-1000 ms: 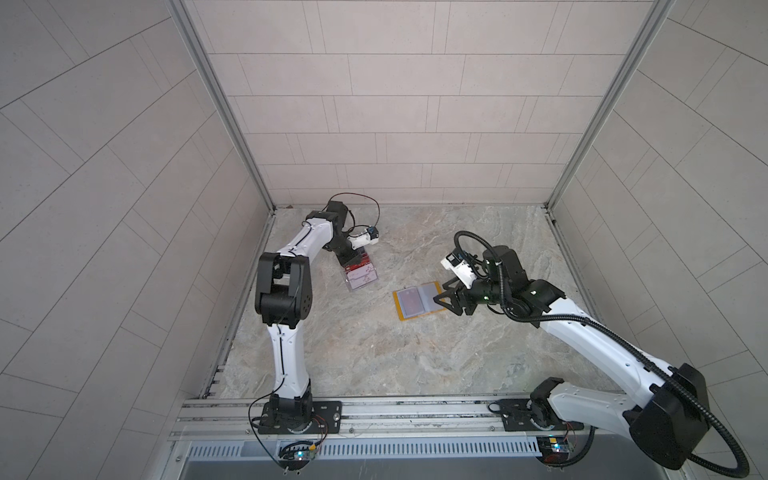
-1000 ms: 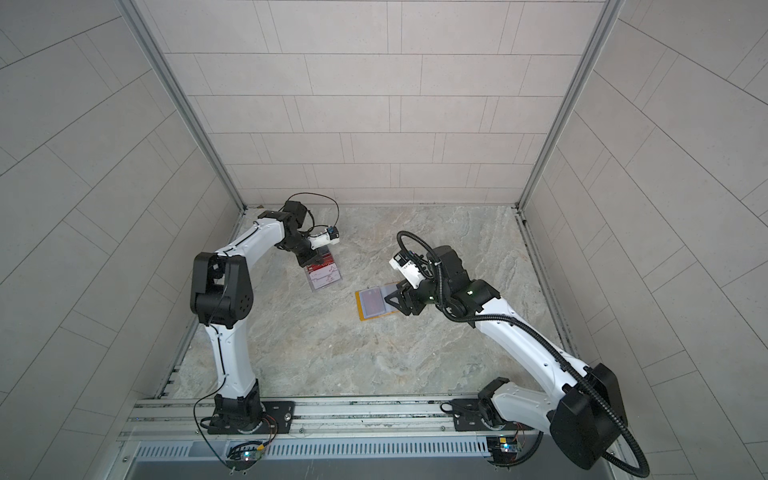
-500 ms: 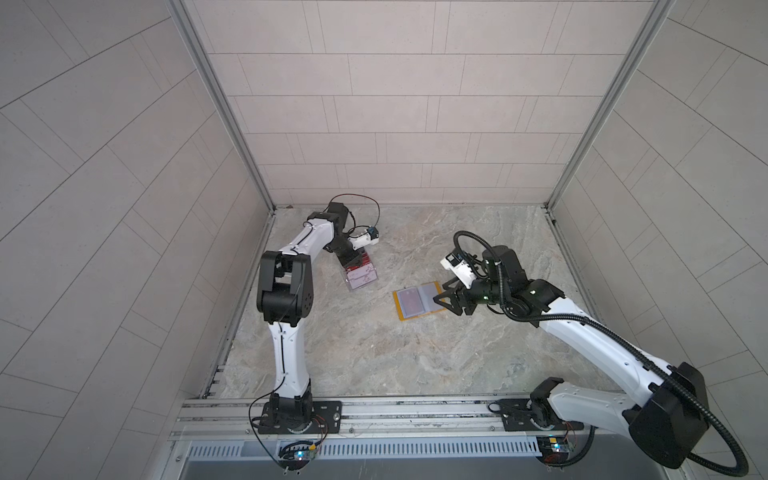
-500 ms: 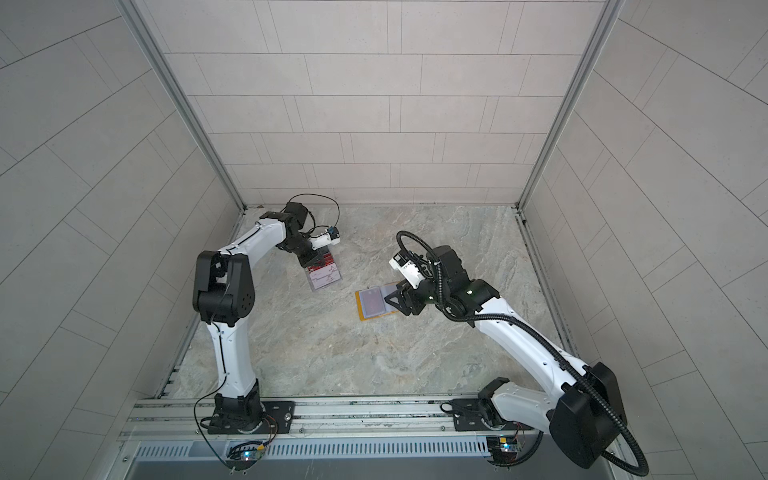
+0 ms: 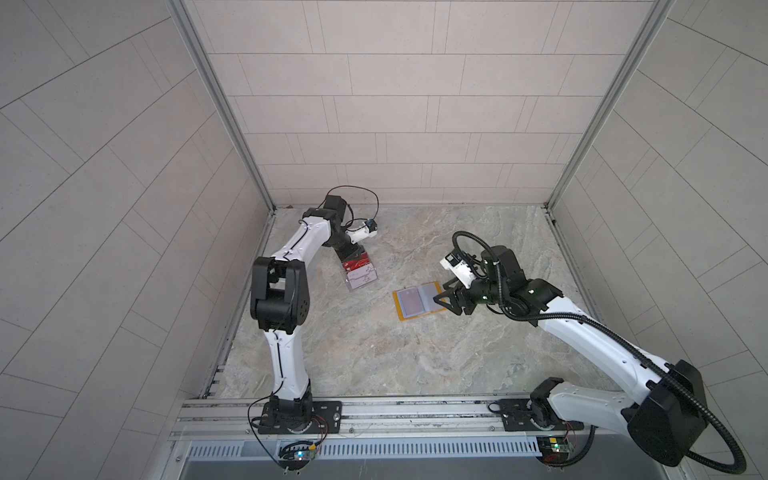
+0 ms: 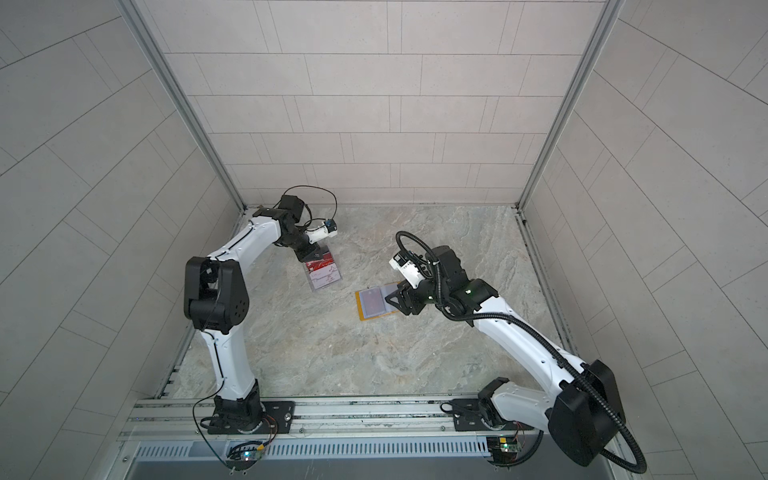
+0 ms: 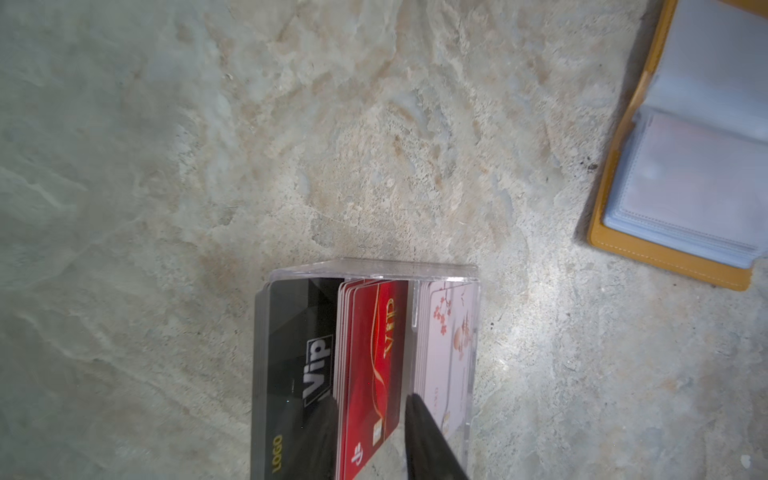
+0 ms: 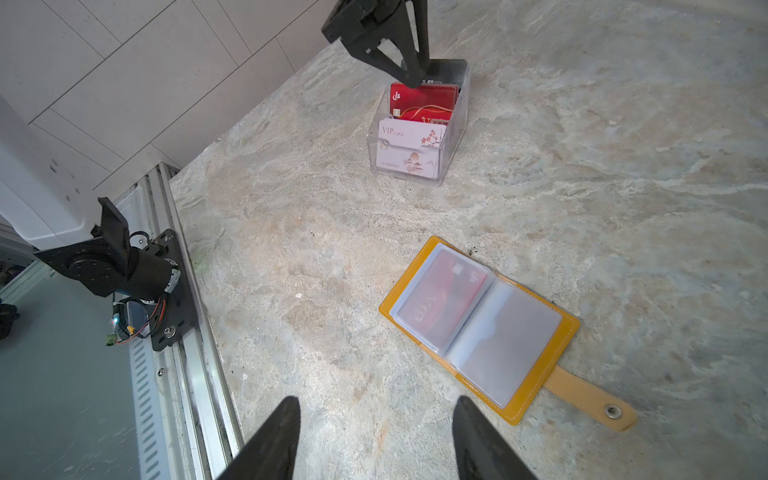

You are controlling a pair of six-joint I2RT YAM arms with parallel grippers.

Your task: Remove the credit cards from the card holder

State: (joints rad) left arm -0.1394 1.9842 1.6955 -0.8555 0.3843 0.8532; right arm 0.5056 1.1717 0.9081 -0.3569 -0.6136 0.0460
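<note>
Left gripper [image 7: 370, 399] has been opened narrowly astride the red credit cards [image 7: 374, 365] in the acrylic box [image 7: 374, 268], so one is judged delivered; another red card [image 8: 440, 295] is seen sleeved in the card holder [image 8: 582, 392] near the wide, empty right gripper [image 8: 377, 399]; read: red "VIP", black card [image 7: 291, 353] "Vip"/"LOGO", pale card [image 8: 409, 145] "VIP CARD".

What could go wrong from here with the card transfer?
1. The left gripper straddles the red VIP cards in the clear acrylic box; withdrawing could snag a card or tip the box.
2. A red card sits in a sleeve of the card holder, and the open right gripper pins nothing; pulling the card might drag the holder.
</note>
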